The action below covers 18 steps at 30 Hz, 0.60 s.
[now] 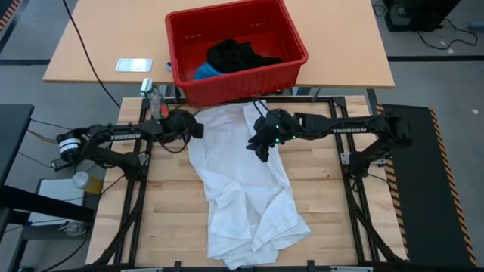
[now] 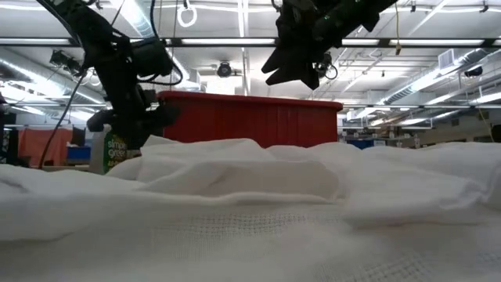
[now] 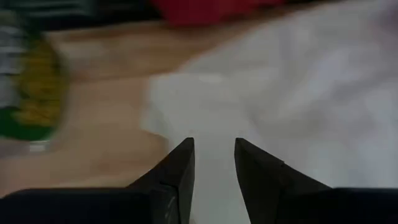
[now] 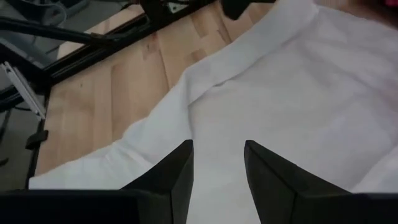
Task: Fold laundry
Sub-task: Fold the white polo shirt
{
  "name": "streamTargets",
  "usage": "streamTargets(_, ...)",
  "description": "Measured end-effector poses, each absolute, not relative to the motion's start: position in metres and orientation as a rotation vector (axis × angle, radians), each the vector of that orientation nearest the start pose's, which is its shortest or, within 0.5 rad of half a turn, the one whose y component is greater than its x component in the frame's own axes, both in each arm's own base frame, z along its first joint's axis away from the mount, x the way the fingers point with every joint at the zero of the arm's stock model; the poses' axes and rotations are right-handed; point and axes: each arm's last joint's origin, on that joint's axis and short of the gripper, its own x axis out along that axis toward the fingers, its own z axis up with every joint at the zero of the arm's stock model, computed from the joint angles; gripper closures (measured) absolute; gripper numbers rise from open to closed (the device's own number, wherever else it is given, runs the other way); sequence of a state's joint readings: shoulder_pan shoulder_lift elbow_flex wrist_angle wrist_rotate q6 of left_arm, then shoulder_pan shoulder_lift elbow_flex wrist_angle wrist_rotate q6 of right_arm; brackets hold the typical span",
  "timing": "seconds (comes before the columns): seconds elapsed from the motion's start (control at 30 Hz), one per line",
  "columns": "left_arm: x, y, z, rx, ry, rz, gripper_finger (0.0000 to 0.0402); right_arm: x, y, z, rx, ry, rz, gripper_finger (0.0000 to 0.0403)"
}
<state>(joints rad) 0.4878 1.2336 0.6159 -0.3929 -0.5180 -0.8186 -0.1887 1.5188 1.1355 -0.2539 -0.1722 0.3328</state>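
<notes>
Two end effectors over rumpled white cloth shirt (image 1: 246, 181)
Left end effector (image 1: 194, 128) and right end effector (image 1: 261, 145) hover with fingers apart, empty, likely to grab its edges.

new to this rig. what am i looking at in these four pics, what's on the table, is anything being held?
Two dark robot arms work at a wooden table. One picture looks straight down, one looks level across the tabletop, and two come from cameras on the arms' wrists. A white garment lies spread on the table. Behind it, a red basket holds a black garment and a blue one. The left gripper sits low at the white garment's edge, fingers apart. The right gripper hovers above the cloth, fingers also apart. Neither visibly holds anything.
</notes>
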Motion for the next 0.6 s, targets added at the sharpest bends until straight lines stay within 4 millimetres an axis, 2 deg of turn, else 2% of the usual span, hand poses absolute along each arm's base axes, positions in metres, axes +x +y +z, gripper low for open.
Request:
streamTargets(0.1,0.184,0.122,0.175,-0.672,0.608,1.336,0.0286,0.329,-0.063,0.276,0.41,0.584,-0.154,0.0253)
streamTargets(0.23,0.2,0.133,0.17,-0.622,0.601,1.19,0.0286,0.332,-0.069,0.281,0.428,0.52,-0.181,0.0253)
streamTargets(0.3,0.205,0.136,0.167,-0.582,0.644,1.167,0.0286,0.332,-0.071,0.282,0.431,0.51,-0.177,0.0253)
streamTargets(0.47,0.214,0.149,0.16,-0.461,0.781,1.282,0.0286,0.331,-0.071,0.281,0.443,0.518,-0.156,0.0253)
streamTargets(0.6,0.231,0.165,0.151,-0.365,0.874,1.177,0.0286,0.331,-0.069,0.28,0.451,0.529,-0.151,0.0253)
